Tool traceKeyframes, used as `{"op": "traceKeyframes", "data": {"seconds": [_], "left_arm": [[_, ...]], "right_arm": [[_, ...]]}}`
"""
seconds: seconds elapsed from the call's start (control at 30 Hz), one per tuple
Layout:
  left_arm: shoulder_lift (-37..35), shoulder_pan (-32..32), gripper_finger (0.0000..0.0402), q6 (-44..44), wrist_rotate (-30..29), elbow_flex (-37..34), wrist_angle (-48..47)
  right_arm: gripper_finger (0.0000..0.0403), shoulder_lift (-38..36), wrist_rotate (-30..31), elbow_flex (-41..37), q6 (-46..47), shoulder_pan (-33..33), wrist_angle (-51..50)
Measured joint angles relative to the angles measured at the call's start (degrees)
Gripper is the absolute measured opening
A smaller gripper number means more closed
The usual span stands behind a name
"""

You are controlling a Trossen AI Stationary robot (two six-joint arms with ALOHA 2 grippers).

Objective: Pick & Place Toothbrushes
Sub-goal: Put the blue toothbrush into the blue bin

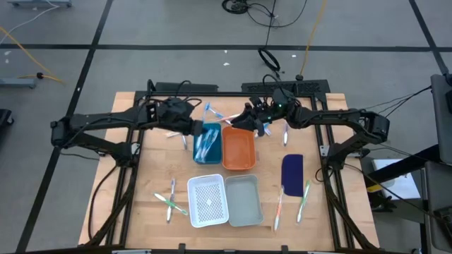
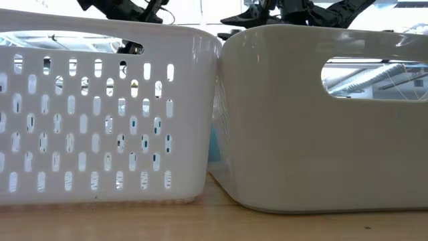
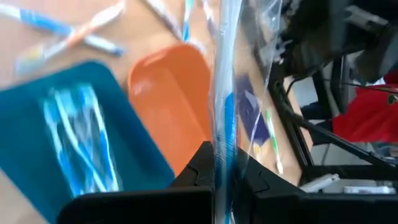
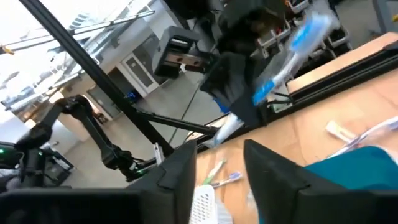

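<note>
At the near edge of the bench (image 1: 148, 226) stand a white slotted basket (image 1: 207, 201) and, touching it on the right, a plain grey-white bin (image 1: 244, 200). A few toothbrushes (image 1: 169, 200) lie crossed left of the basket, and two more (image 1: 291, 204) lie right of the bin, below a dark blue flat piece (image 1: 292, 171). Farther back, a teal tray (image 1: 207, 142) holding several blue toothbrushes (image 3: 78, 140) sits just beside an orange tray (image 1: 239, 147).

The left hand (image 1: 193, 128) is over the far edge of the teal tray, clamped tight on a wrapped blue toothbrush (image 3: 224, 118) that stands up between its fingers. The right hand (image 1: 248, 117) is over the far edge of the orange tray, its fingers (image 4: 273, 180) parted with nothing visible between them; the blurred blue toothbrush ahead of it seems to be the one the left hand holds. More toothbrushes (image 1: 219, 113) lie at the bench's far side.
</note>
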Motion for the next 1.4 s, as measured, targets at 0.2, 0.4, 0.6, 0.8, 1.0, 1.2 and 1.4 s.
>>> {"op": "traceKeyframes", "data": {"seconds": [0.2, 0.4, 0.6, 0.8, 1.0, 1.2, 1.4], "left_arm": [[2.21, 2.02, 0.0007, -4.66, 8.17, -0.04, -4.83], [5.75, 3.84, 0.0007, -6.57, 19.19, -0.06, -5.64], [9.50, 5.80, 0.0007, -8.50, 27.49, -0.04, -7.12], [14.20, 6.67, 0.0007, -10.72, 34.28, -0.04, -7.80], [19.15, 8.34, 0.0007, -10.86, 37.97, -0.04, -7.81], [22.21, 10.88, 0.0007, -10.90, 38.56, -0.02, -8.61], [24.97, 12.41, 0.0006, -10.44, 37.81, -0.02, -9.18]], "right_arm": [[0.0026, -1.91, 1.39, -1.49, -3.84, -0.43, 0.24], [0.0006, -6.62, 1.55, -5.89, -3.17, -1.31, 2.65], [0.0001, -12.80, 5.48, -10.94, -3.20, -1.53, 2.53], [0.0001, -17.77, 8.05, -15.61, -3.11, -1.53, 2.48], [0.0001, -20.67, 9.12, -19.22, -2.95, -1.53, 2.50], [0.0001, -22.35, 10.58, -21.52, -1.57, -1.55, 2.58], [0.0001, -22.55, 10.25, -21.66, -1.54, -1.55, 4.28]]}}
